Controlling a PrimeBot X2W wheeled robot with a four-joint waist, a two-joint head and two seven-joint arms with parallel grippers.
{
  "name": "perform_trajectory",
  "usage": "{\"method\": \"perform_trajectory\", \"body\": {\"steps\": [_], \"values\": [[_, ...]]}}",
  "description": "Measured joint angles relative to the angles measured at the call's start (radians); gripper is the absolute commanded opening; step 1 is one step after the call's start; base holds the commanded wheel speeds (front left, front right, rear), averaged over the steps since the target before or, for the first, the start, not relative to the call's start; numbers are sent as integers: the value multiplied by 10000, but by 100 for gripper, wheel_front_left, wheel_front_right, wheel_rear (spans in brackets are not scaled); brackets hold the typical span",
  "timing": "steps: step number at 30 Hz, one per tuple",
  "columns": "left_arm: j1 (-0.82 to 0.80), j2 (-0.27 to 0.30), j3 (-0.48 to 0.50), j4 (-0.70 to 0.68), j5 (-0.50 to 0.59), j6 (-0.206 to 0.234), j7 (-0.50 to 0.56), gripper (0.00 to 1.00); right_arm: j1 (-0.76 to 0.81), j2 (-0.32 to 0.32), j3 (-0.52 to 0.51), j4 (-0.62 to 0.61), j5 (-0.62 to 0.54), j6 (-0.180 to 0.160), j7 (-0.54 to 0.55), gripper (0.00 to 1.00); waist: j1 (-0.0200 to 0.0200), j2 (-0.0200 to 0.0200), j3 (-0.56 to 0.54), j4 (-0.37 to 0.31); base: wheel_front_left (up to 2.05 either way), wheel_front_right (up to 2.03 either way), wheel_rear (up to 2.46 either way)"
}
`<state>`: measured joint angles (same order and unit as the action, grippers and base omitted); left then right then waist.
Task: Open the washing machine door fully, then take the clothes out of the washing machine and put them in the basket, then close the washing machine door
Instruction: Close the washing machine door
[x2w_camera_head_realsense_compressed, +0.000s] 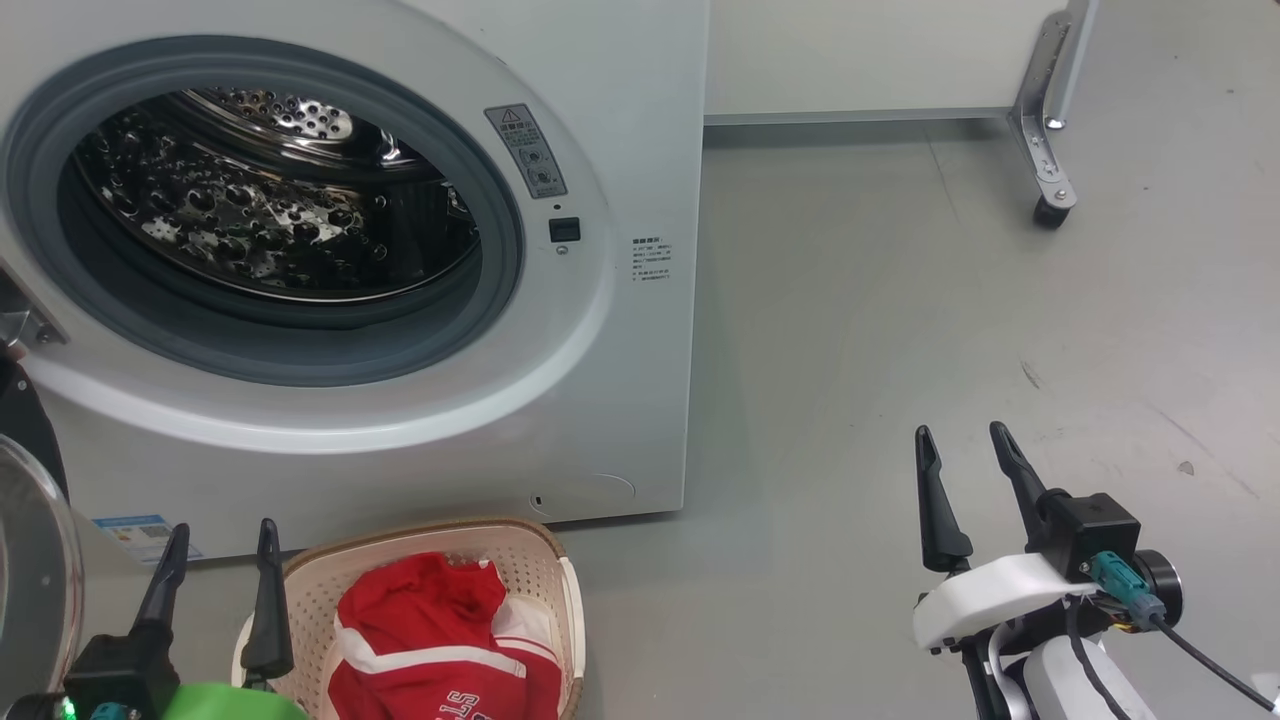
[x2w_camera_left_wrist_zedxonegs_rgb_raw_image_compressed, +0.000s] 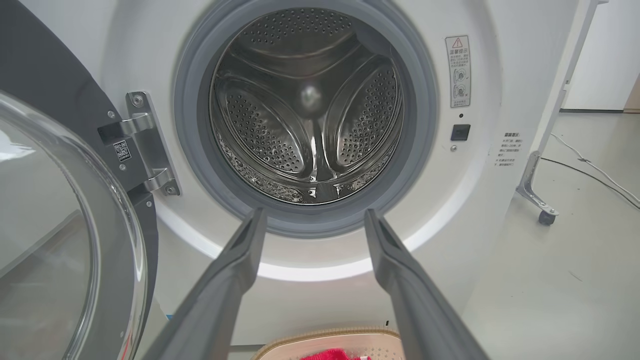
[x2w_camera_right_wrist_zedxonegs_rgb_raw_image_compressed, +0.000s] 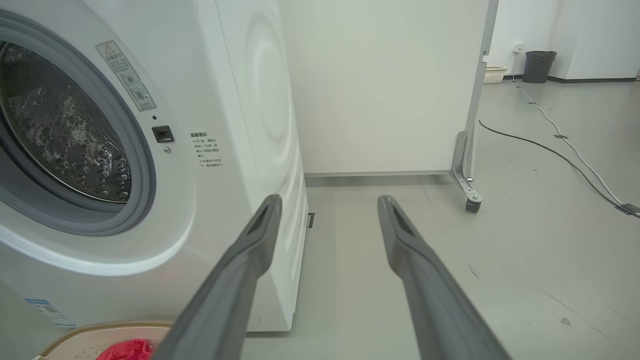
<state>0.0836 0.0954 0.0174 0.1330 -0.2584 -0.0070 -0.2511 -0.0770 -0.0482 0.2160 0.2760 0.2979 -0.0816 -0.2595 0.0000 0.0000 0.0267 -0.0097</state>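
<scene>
Machine: big white front-loading washing machine (x2w_camera_head_realsense_compressed: 620, 300), plain white ahead of the left claw (x2w_camera_head_realsense_compressed: 224, 528).
Gasket: grey rubber ring (x2w_camera_head_realsense_compressed: 280, 345).
Drum: silvery steel drum (x2w_camera_left_wrist_zedxonegs_rgb_raw_image_compressed: 310, 115), dotted with small holes.
Door: round door (x2w_camera_left_wrist_zedxonegs_rgb_raw_image_compressed: 50, 225), black frame, clear glass.
Basket: cream perforated plastic basket (x2w_camera_head_realsense_compressed: 540, 565) beside the left claw, brown woven-look rim.
Clothes: red jersey garments (x2w_camera_head_realsense_compressed: 430, 640), white stripes and lettering.
Claws: dark fingers (x2w_camera_head_realsense_compressed: 265, 610); right claw (x2w_camera_head_realsense_compressed: 960, 430) on a white wrist.
Floor: pale grey floor (x2w_camera_head_realsense_compressed: 900, 350), dark specks.

Washing machine (x2w_camera_head_realsense_compressed: 620, 100): one.
Washing machine door (x2w_camera_left_wrist_zedxonegs_rgb_raw_image_compressed: 65, 225): one, on the washing machine's left.
Basket (x2w_camera_head_realsense_compressed: 545, 560): one, in front of it.
Clothes (x2w_camera_head_realsense_compressed: 430, 640): one red heap, perhaps several garments; folds hide the count.
Grippers: two, left gripper (x2w_camera_head_realsense_compressed: 223, 528) and right gripper (x2w_camera_head_realsense_compressed: 960, 430).
Bin (x2w_camera_right_wrist_zedxonegs_rgb_raw_image_compressed: 539, 65): one, far beyond the washing machine.
</scene>
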Motion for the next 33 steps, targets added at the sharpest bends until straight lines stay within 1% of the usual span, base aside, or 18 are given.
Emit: {"method": "perform_trajectory", "body": {"steps": [16, 24, 33], "values": [[41, -161, 198, -102, 230, -334, 0, 100, 71, 10, -82, 36, 0, 4, 0, 100, 0, 0, 16, -10, -100, 100, 0], [41, -219, 326, -115, 313, -420, 0, 100, 107, 13, -117, 52, 2, 4, 0, 100, 0, 0, -11, 58, -109, 109, 0], [41, -272, 474, -157, 332, -435, 0, 100, 153, 17, -117, 63, 2, 12, 0, 100, 0, 0, -39, 150, -75, 75, 0]]}}
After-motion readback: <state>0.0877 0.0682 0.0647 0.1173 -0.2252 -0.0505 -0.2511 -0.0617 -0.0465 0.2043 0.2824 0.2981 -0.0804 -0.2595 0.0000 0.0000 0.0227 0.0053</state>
